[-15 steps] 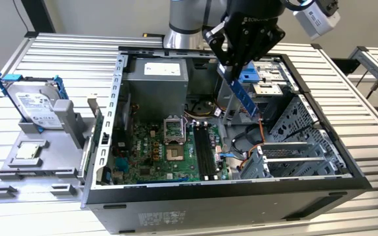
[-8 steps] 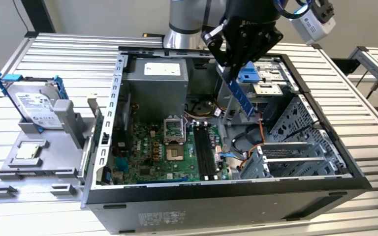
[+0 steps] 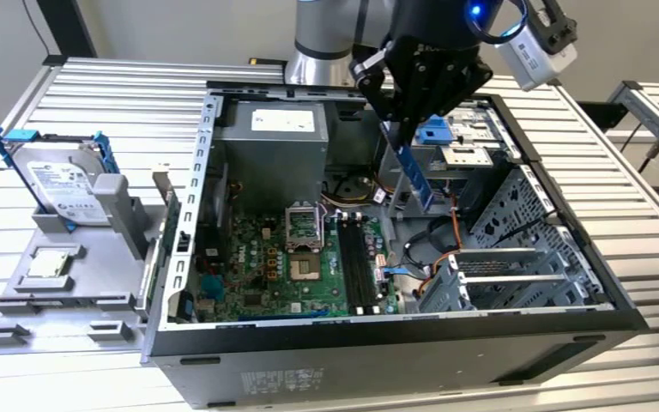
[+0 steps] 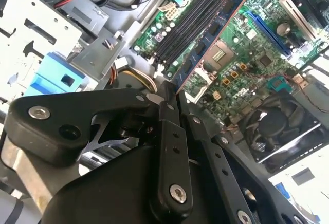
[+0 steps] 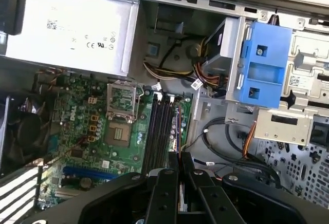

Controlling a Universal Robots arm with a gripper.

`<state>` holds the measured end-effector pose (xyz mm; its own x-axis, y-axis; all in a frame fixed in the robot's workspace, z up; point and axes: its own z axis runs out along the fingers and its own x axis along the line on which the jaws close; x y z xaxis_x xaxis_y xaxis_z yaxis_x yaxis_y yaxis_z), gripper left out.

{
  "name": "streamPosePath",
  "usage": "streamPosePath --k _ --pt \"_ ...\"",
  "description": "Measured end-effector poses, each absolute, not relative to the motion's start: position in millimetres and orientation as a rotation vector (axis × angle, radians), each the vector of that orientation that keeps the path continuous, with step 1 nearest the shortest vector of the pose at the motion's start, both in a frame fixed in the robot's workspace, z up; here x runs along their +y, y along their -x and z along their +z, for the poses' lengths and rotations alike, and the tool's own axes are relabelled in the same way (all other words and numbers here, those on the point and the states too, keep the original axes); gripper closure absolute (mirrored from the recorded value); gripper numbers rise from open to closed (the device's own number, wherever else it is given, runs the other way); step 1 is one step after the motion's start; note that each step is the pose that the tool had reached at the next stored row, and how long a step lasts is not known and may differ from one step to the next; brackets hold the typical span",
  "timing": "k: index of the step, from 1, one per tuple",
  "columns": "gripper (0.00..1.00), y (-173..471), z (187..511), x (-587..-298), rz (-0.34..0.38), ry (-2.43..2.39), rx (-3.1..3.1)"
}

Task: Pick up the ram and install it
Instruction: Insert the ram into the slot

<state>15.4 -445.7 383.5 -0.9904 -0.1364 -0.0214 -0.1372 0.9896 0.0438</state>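
My gripper point(image 3: 400, 120) hangs over the open computer case point(image 3: 582, 257), shut on the top end of the ram point(image 3: 414, 172). The ram is a thin blue-faced stick pointing down into the case, beside the drive cage. In the second wrist view it runs from my gripper point(image 4: 172, 98) out over the motherboard, its chip face point(image 4: 208, 39) lying alongside the black memory slots point(image 4: 187, 23). The first wrist view shows the ram point(image 5: 178, 134) edge-on from my gripper point(image 5: 180, 158), just beside the slots point(image 5: 157, 131) and above them. All the slots point(image 3: 359, 257) look bare.
An open CPU socket point(image 3: 305, 240) sits next to the slots. The grey power supply point(image 3: 272, 129) fills the case's back left corner. A blue drive caddy point(image 5: 262, 64) and loose cables point(image 5: 226, 131) lie close by. A hard drive point(image 3: 64, 189) in a blue frame stands on a grey fixture point(image 3: 55, 296) outside.
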Motion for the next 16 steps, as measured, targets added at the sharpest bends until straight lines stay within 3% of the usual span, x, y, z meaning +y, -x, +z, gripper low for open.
streamPosePath --k 16 --pt "1.0 -15.8 371.4 -445.6 0.07 0.207 3.112"
